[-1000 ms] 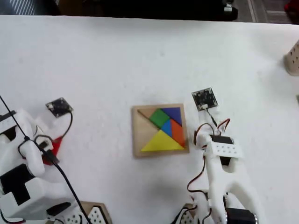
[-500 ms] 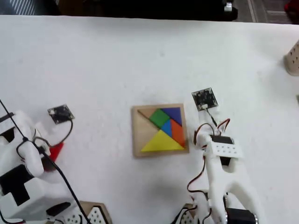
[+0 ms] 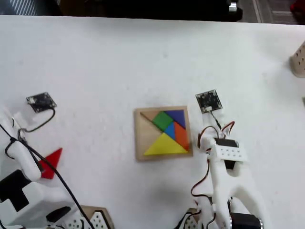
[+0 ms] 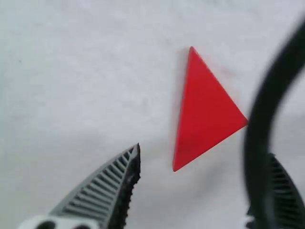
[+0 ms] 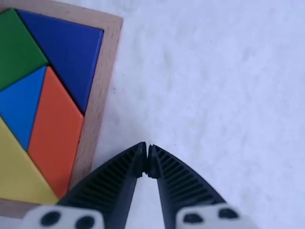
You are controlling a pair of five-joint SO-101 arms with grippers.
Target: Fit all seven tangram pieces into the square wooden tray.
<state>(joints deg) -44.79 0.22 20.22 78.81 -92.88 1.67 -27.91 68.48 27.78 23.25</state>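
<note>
Red triangle (image 4: 205,112) lay loose on the bench (image 3: 119,57), well apart from the tray (image 3: 139,143); left jaws gaped astride its corner, right jaws sat shut beside the tray. Pick-up stage, I'd judge: close, lift, carry across.

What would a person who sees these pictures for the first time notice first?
The square wooden tray in the middle of the white table draws the eye, partly filled with bright pieces. Next comes the red triangle, lying alone on the table beside the left arm.
</note>
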